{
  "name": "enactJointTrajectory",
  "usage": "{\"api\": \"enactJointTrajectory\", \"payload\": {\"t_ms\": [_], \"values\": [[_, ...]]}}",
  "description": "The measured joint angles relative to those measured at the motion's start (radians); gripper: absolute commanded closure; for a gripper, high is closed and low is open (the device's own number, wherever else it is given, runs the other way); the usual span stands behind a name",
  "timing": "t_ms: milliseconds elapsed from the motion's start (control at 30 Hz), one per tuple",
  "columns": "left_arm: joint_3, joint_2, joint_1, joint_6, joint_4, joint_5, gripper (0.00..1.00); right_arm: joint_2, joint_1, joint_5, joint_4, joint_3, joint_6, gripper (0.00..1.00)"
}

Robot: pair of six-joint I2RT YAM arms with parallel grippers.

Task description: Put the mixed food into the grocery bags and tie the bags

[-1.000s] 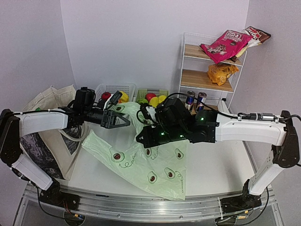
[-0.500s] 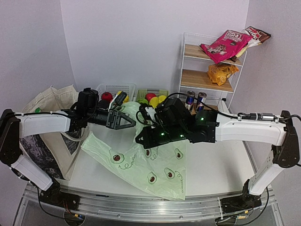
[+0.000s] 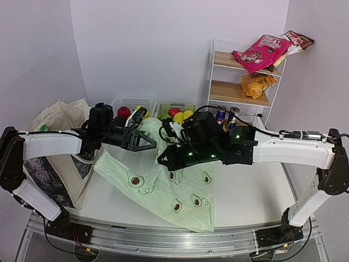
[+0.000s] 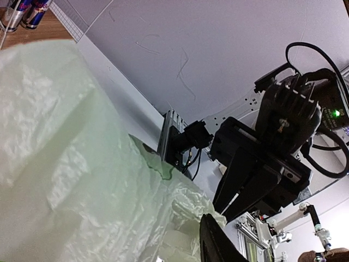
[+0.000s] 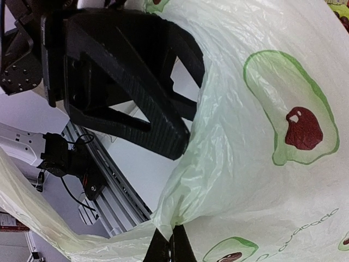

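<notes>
Top external view, as I stand here: the thin pale-green plastic bag printed with avocados hangs from the right pincer over the white tabletop, right under both pincers. The right pincer has its fingers pressed together on a fold of the bag's edge and holds it well up. The left pincer is partly open just beside that lifted edge and holds nothing. I think they are trying to open the bag's mouth.

I see no food in this bag. Red and yellow fruit pieces sit in the white slotted basket and the green slotted basket, on the far side of the pincers. Blue-silver drink cans stand low on the white wire shelf, past the right pincer. The pink snack packet and orange snack packet lie higher up on it.

The large beige canvas tote slumps to the left of the left pincer. I cannot see inside it. Neither bag is tied.

So the job looks close to its start. The bags need opening, filling and tying.
</notes>
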Motion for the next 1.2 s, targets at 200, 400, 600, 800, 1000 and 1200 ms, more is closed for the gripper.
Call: {"api": "enactJointTrajectory", "payload": {"t_ms": [200,400,600,800,1000,1200], "values": [[-0.018,0.000,0.008,0.008,0.007,0.044,0.54,-0.028,0.000,0.001,0.001,0.000,-0.005,1.00],[-0.018,0.004,-0.023,0.020,0.021,0.043,0.48,-0.028,0.000,-0.002,0.001,0.001,-0.006,1.00],[-0.010,0.010,-0.036,0.002,0.032,0.003,0.51,-0.028,0.000,-0.002,0.001,0.001,-0.007,1.00],[-0.009,0.013,-0.036,-0.036,0.056,-0.027,0.47,-0.028,0.000,-0.002,0.001,0.001,-0.007,1.00],[-0.001,0.018,-0.041,-0.072,0.099,-0.062,0.53,-0.028,0.000,-0.006,0.001,0.001,-0.007,1.00],[0.001,0.028,-0.059,-0.098,0.130,-0.072,0.96,-0.028,0.000,-0.012,0.001,0.001,-0.007,1.00]]}}
